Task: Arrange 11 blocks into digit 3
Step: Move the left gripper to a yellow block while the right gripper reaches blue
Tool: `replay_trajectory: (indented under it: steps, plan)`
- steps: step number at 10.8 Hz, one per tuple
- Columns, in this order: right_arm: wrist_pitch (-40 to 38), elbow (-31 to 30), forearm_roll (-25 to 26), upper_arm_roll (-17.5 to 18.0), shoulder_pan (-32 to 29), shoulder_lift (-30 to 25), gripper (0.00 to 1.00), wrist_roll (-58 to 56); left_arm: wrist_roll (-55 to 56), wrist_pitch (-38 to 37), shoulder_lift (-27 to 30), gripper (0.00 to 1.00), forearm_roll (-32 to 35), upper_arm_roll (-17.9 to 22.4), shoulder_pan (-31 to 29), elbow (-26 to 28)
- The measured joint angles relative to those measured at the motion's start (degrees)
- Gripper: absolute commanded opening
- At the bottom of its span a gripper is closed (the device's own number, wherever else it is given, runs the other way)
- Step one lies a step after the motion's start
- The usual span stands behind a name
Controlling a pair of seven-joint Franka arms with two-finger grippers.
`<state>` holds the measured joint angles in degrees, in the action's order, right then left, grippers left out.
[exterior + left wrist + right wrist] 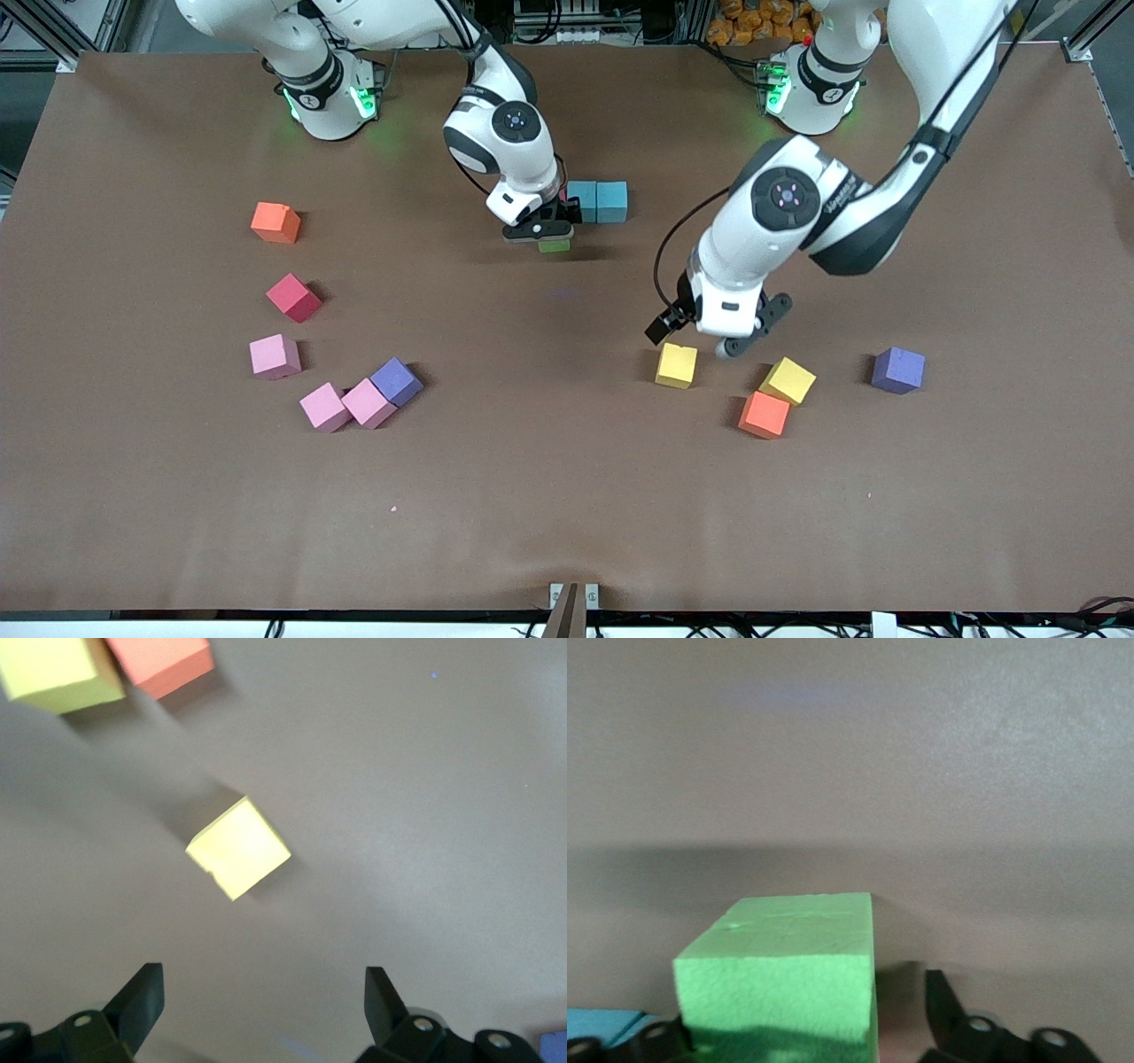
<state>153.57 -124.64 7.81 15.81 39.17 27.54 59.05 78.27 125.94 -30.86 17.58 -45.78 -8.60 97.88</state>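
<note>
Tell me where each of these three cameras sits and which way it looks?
Front view: high across the table, facing both arms' bases and the blocks.
Left wrist view: on the left arm, looking down past the open left gripper at a yellow block.
Right wrist view: on the right arm, open right gripper around the green block.
Shared: front also shows the green block.

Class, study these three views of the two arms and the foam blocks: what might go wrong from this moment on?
1. The right pincer stands open around the green block, beside the cyan blocks; lifting away might drag it askew.
2. The open left pincer hangs near a yellow block; a skewed descent may push it aside.
</note>
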Motion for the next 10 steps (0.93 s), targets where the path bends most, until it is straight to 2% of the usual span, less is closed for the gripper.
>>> replay_trajectory:
  steps: [2, 6, 8, 10]
  plan:
    - [0.0, 0.4, 0.0, 0.0, 0.0, 0.0, 1.00, 0.3, -0.7, 0.0, -4.2, 1.00, 2.4, 0.1, 1.5, -3.0]
    - [-0.2, 3.0, 0.0, -0.2, -0.2, -0.9, 1.00, 0.9, -0.7, -2.1, -5.2, 1.00, 3.2, 0.5, 2.4, -4.6]
    - [-3.9, 4.4, 0.1, -0.6, -2.1, -3.0, 1.00, -0.2, -1.2, -3.4, -5.2, 1.00, 5.2, 0.6, 2.5, -4.7]
    - [-10.8, 7.1, 0.2, -0.8, -7.3, -6.4, 1.00, -7.9, -6.4, -3.9, -5.3, 1.00, 9.1, 0.6, 3.0, -4.6]
